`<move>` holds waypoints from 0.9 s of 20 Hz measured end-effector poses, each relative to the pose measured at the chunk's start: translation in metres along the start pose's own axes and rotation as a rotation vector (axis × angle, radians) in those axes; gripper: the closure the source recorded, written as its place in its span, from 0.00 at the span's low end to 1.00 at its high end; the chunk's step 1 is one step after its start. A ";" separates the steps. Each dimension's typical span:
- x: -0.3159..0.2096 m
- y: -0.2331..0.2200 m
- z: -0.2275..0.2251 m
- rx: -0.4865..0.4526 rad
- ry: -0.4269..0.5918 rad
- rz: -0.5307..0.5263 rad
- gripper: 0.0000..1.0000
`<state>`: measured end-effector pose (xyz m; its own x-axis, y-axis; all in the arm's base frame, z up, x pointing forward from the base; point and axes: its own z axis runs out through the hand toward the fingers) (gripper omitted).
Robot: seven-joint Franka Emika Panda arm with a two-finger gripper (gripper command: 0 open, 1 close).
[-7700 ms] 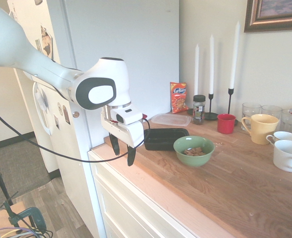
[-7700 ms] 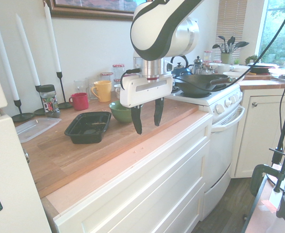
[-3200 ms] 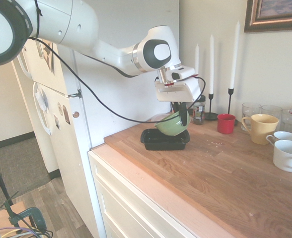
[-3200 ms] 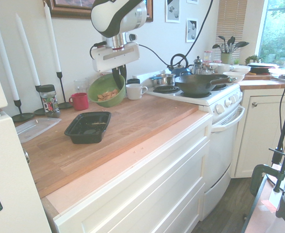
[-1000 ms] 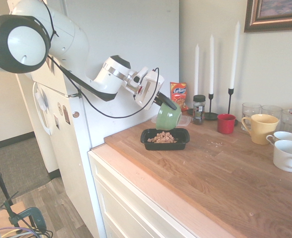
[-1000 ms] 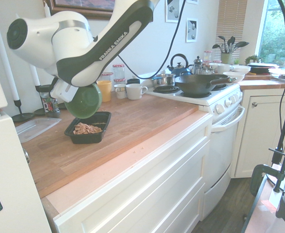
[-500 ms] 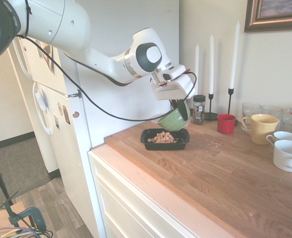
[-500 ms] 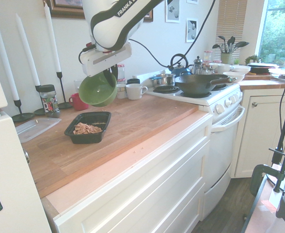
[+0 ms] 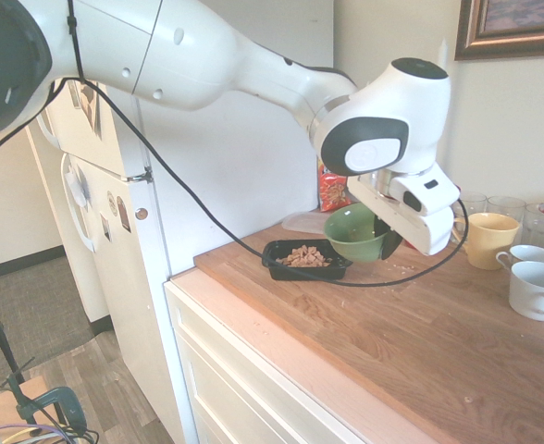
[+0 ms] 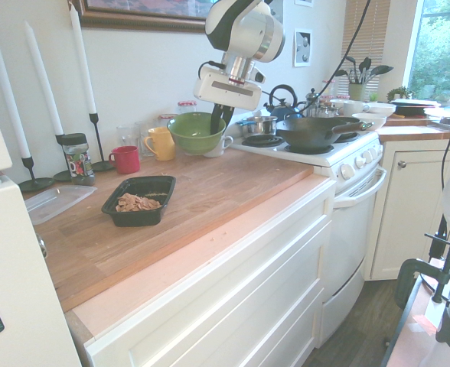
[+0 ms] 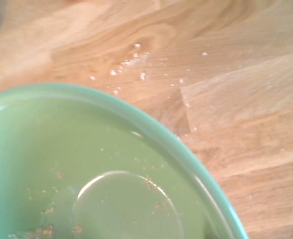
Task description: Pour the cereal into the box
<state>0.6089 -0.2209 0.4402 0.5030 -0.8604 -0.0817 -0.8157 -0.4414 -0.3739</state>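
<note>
Cereal sits heaped in the black box near the counter's fridge-end edge. The gripper, clamped on the rim of the empty green bowl, should lower it level, clear of the mugs.

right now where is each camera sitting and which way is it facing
First exterior view: off the counter's stove end, looking across the wooden counter toward the fridge; the white arm enters from the left, gripper shut on the green bowl.
Second exterior view: the opposite side, looking back along the counter toward the stove; the arm comes down from above.
Wrist view: close above the bowl's inside, only crumbs left; nothing of the robot shows.
Both exterior views share the black box holding the cereal.
</note>
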 end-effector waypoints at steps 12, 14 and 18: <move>0.081 0.033 0.059 -0.059 -0.049 0.075 1.00; 0.088 0.036 0.067 -0.070 -0.056 0.080 1.00; 0.101 0.043 0.086 -0.075 -0.076 0.095 1.00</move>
<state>0.6486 -0.3049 0.3362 0.4402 -0.8788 -0.1843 -0.8785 -0.3791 -0.2909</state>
